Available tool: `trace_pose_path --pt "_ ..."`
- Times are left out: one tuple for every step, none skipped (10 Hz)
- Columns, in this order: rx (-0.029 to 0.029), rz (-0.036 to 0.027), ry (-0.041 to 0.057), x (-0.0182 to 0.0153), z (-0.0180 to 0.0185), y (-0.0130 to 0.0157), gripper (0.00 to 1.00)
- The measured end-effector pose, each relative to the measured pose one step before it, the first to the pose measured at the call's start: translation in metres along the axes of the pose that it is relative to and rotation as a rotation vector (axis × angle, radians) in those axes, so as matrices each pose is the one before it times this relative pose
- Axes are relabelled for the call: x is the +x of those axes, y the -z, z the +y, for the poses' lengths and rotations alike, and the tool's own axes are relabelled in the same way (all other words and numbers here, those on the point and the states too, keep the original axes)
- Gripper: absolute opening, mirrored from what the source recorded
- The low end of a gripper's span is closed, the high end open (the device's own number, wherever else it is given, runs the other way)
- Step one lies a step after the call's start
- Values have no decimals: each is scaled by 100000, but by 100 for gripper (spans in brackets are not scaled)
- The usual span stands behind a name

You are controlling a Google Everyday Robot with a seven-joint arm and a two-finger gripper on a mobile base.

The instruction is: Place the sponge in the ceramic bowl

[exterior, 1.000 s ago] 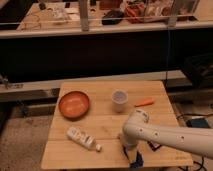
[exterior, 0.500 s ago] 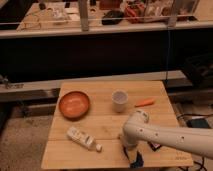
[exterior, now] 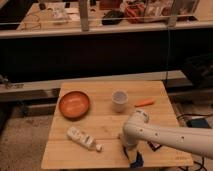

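One gripper [exterior: 131, 151] is seen at the sponge [exterior: 136, 160] by the table's [exterior: 102, 127] front edge; whether anything is gripped cannot be told.

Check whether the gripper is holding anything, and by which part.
Cannot tell. The gripper is down at the sponge near the front edge of the table, but the arm hides any contact.

Under arm [exterior: 170, 137], nr table [exterior: 100, 127] front: hand [exterior: 131, 153] & sponge [exterior: 137, 160] partly hidden.
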Motion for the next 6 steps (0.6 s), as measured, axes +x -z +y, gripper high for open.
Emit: trace_pose_path --pt "-32 -21 -24 1 11 44 80" --pt "29 45 9 8 -8 28 78" --pt "274 400 -415 71 -79 232 73" --pt "802 1027 -931 67 -376 992 61" --pt "716 1038 -57 202 -370 783 51" --pt "-649 406 460 227 -59 446 41"
